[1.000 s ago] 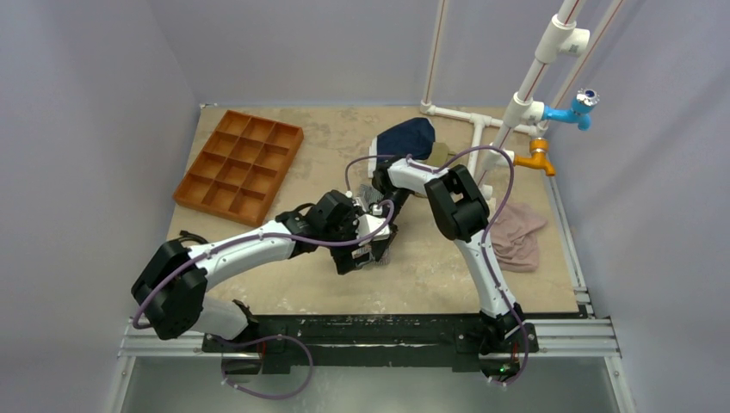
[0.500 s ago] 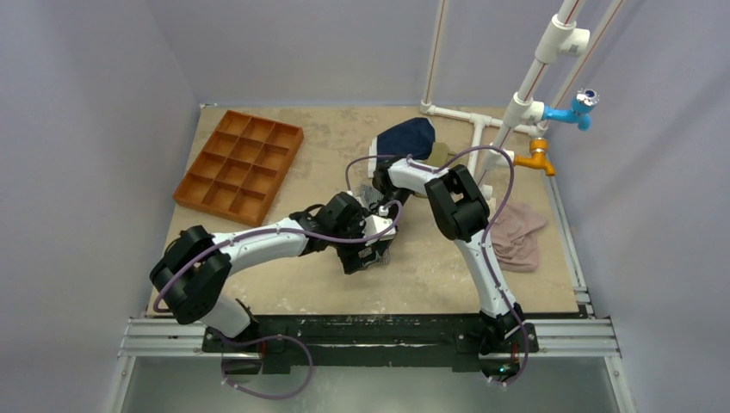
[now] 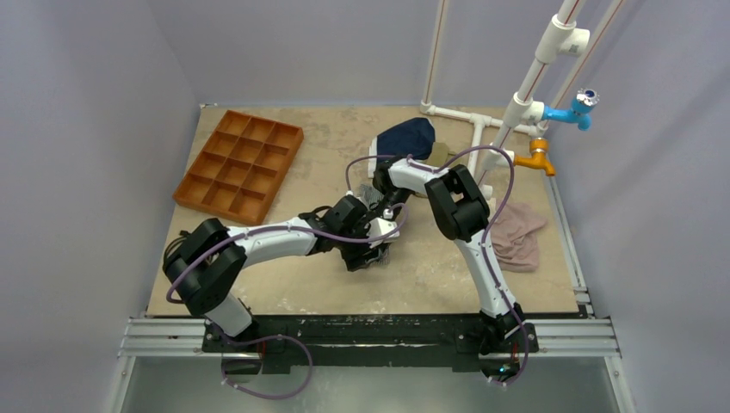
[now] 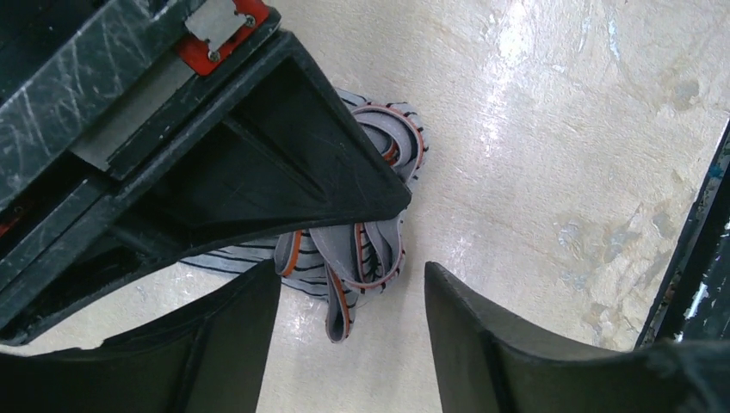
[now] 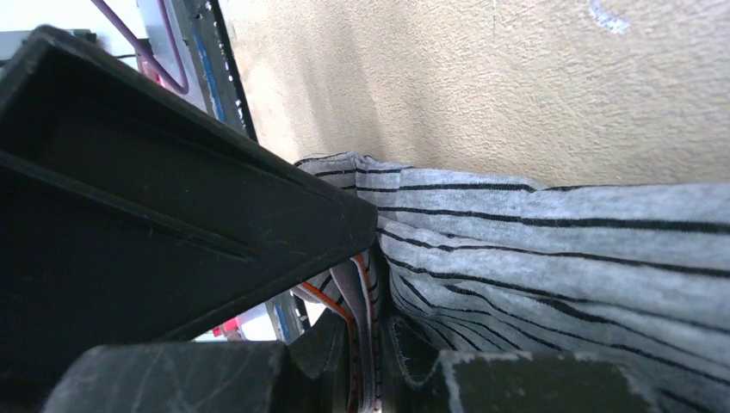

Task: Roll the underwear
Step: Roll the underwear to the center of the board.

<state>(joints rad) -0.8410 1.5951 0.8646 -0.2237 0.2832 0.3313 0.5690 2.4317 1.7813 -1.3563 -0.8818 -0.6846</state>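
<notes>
1. The underwear (image 4: 370, 254) lies bunched near the middle of the worktop (image 3: 336, 138), between your two hands. Its grey striped cloth is gathered into folds with an orange-edged band showing.
2. Your right hand (image 3: 377, 205) is pressed together and pinching the underwear. In the right wrist view the striped cloth runs down into the narrow gap between its fingers.
3. Your left hand (image 4: 351, 288) is spread, with its fingers apart just in front of the bundle. The near end of the cloth reaches the gap between them, but neither finger presses on it.
4. From above, the two hands meet over the garment, the left arm reaching in from the left and the right arm folded back toward it.
5. An orange divided tray (image 3: 238, 165) sits at the far left, a navy garment (image 3: 406, 138) at the far side, and a dusty-pink cloth (image 3: 516, 232) at the right edge, all well apart from the underwear.
</notes>
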